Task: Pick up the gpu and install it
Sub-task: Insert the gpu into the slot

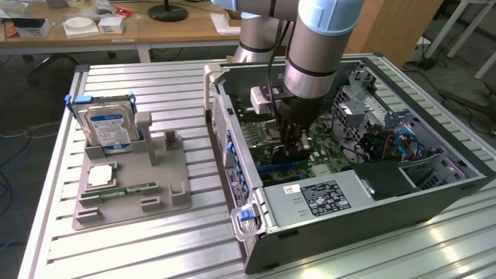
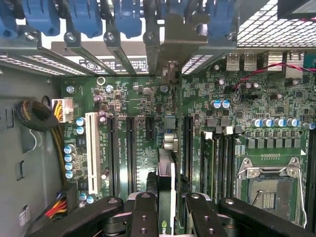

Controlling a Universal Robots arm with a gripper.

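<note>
Black gripper fingers (image 2: 143, 217) were closed on the thin dark gpu card (image 2: 166, 197), held edge-on above the green motherboard (image 2: 128, 98) inside the open computer case (image 1: 310, 226).

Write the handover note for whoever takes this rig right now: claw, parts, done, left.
Claw: shut on the gpu, inside the open computer case.
Gpu: held edge-on over the motherboard, its bracket end toward the rear slot covers; whether it is seated cannot be told.
Hard drive and memory stick: on the grey holder tray.
Done: gpu picked up, brought into the case.
Left: confirm seating, release.
</note>
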